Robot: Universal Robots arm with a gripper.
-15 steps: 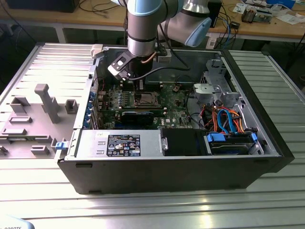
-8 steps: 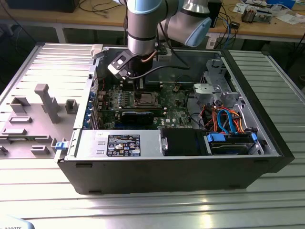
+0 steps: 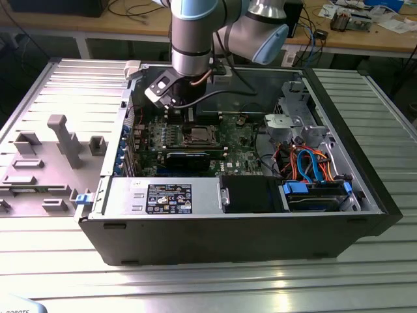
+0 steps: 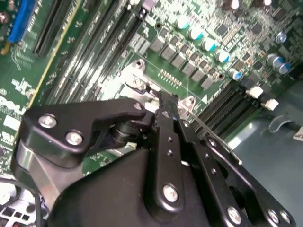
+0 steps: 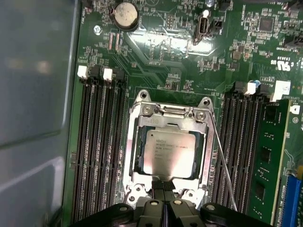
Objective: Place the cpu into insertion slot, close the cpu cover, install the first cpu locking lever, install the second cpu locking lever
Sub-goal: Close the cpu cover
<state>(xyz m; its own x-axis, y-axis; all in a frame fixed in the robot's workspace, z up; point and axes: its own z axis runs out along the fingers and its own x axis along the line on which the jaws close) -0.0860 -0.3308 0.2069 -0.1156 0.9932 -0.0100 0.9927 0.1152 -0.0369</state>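
While the cpu (image 5: 169, 152) lies flat in the insertion slot (image 5: 128, 142) with the cpu cover (image 5: 204, 151) down around it, the claw (image 5: 165, 191) sits at the socket's edge. Its fingers are pressed together, and nothing can be seen between them.

The main hazard, as I judge it, is the thin locking lever (image 5: 221, 161) just beside the cover. It looks unhooked, so the cover is probably not clamped. A sideways nudge from the claw could lift the cover and shift the chip on its contacts. The springy rod could also slip off the tips and scrape the neighbouring memory slots (image 5: 99, 151).

Counted across the board in the first wrist view:
- four memory slots in one bank
- one cpu
- one cover
- one lever rod
- seemingly four slots in the other bank
- one upright green card (image 5: 267, 156)
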